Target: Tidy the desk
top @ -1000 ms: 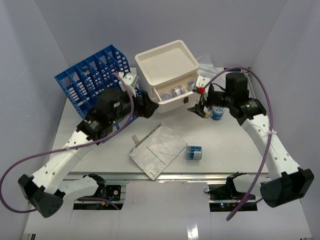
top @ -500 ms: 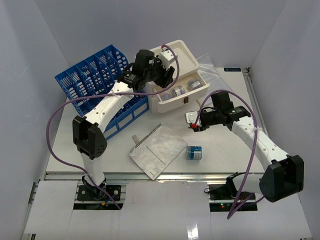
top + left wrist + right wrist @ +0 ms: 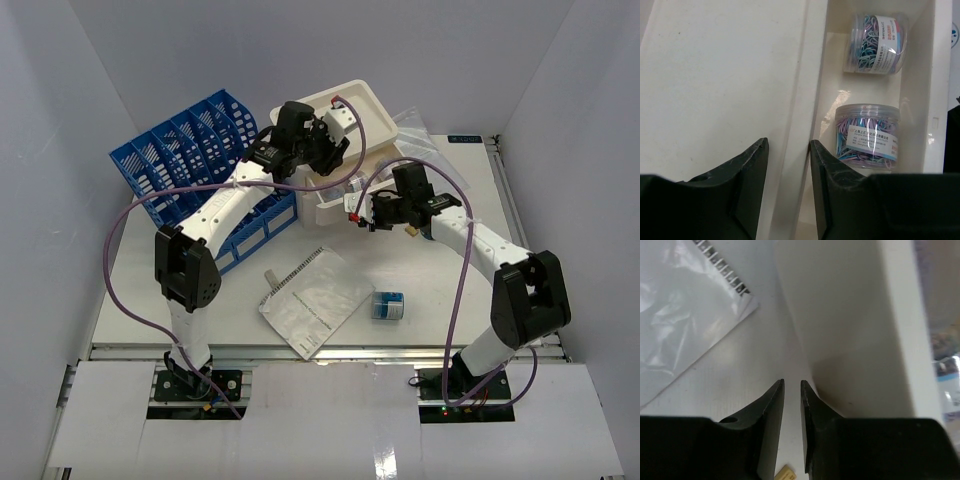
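The desk [image 3: 440, 290] is a wide white tabletop. At its back stands a white drawer box [image 3: 365, 110] with its drawer pulled out. Three clear jars of coloured paper clips [image 3: 867, 135] [image 3: 877, 37] lie in the drawer. My left gripper [image 3: 330, 160] [image 3: 788, 150] reaches over the box, its jaws astride the wall between top tray and drawer, a little gap showing on the left side. My right gripper [image 3: 353, 215] [image 3: 792, 385] is low at the drawer's front face [image 3: 855, 340], jaws nearly together with only bare desk between them.
A blue file rack [image 3: 190, 165] stands at the back left. A clear-covered spiral notebook [image 3: 315, 298] and a small jar [image 3: 388, 305] lie near the front. A crumpled plastic bag [image 3: 415, 130] sits to the right of the box. A metal rail [image 3: 320, 350] edges the front.
The left arm swung from beside the drawer box to over it. The right arm moved from the box's right side to its front. Both grippers' jaws narrowed.
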Controlling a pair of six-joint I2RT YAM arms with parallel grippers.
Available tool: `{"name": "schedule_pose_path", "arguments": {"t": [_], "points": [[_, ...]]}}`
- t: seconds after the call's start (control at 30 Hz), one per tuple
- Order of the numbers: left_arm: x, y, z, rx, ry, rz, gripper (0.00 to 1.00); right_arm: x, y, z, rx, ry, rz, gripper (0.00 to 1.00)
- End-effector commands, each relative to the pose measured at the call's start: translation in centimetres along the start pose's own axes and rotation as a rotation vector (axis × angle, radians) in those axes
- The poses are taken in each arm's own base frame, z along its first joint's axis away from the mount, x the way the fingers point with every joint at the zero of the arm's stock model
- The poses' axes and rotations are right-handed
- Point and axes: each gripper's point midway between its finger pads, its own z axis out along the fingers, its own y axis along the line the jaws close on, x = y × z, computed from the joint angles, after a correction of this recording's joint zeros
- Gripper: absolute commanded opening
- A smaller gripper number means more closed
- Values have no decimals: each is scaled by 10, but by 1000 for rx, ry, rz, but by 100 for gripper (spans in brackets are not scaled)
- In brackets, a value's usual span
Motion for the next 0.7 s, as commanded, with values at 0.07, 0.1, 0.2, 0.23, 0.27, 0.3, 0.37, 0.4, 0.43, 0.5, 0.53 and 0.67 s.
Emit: {"name": "schedule_pose_path", "arguments": {"t": [0.07,0.1,0.2,0.23,0.27,0.3,0.37,0.4,0.43,0.5,0.53,0.67], "points": [[25,-20,-13,74,68,-13,46,-41,-98,-15,298,-64,-12,25],[27,-22,-13,83,70,-13,46,-42,-105,-13,309,-64,0,24],[31,-25,-10,95,78,-20,46,-39,-114,-6,330,-60,38,24],[32,-25,-9,98,79,-25,45,-39,-118,-4,342,-62,46,24],[32,-26,-8,100,80,-29,45,-38,-121,-4,357,-65,59,24],[32,-27,-8,103,79,-33,45,-39,-127,-3,385,-76,64,24],[32,-27,-8,107,77,-38,45,-40,-136,-3,430,-89,75,25],[31,-28,-8,108,75,-39,45,-40,-141,-4,450,-95,83,25],[31,-28,-8,107,75,-40,45,-41,-145,-4,469,-101,89,26],[31,-26,-9,103,73,-42,45,-44,-152,-4,493,-121,103,27],[31,-26,-9,102,73,-44,45,-46,-154,-4,493,-127,105,27],[31,-24,-9,95,73,-48,45,-67,-148,-5,425,-211,57,29]]}}
